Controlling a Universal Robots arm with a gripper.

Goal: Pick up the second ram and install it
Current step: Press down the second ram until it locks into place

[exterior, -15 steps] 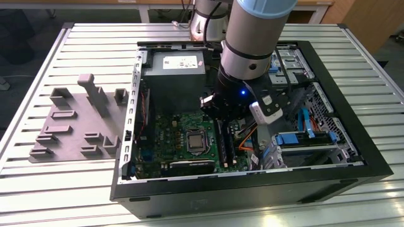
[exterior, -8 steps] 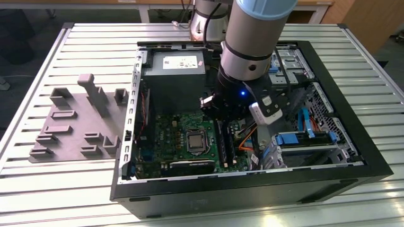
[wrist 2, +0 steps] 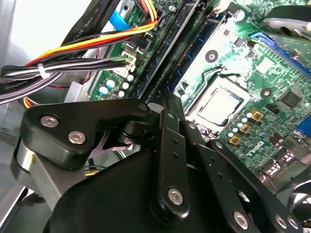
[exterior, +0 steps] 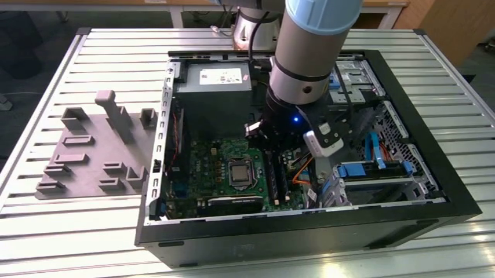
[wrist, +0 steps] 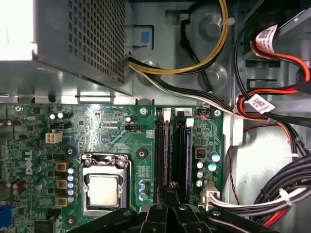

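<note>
The second ram [wrist: 168, 150] is a thin dark stick standing on edge along the black memory slots [wrist: 184, 155] of the motherboard. In the second wrist view it runs away from my fingertips as a dark strip [wrist 2: 194, 56]. My gripper [wrist: 170, 188] is low inside the open computer case, and its black fingers [wrist 2: 167, 126] are drawn together, empty, at the near end of the stick. In the exterior view the gripper [exterior: 270, 155] hangs under the arm's wrist, right over the slots [exterior: 273, 176].
The CPU socket [wrist: 103, 187] lies beside the slots. Bundled cables [wrist: 272, 194] crowd the other side, and the power supply [exterior: 213, 92] sits at the case's far end. A grey moulded tray [exterior: 85, 150] rests on the slatted table at the exterior view's left.
</note>
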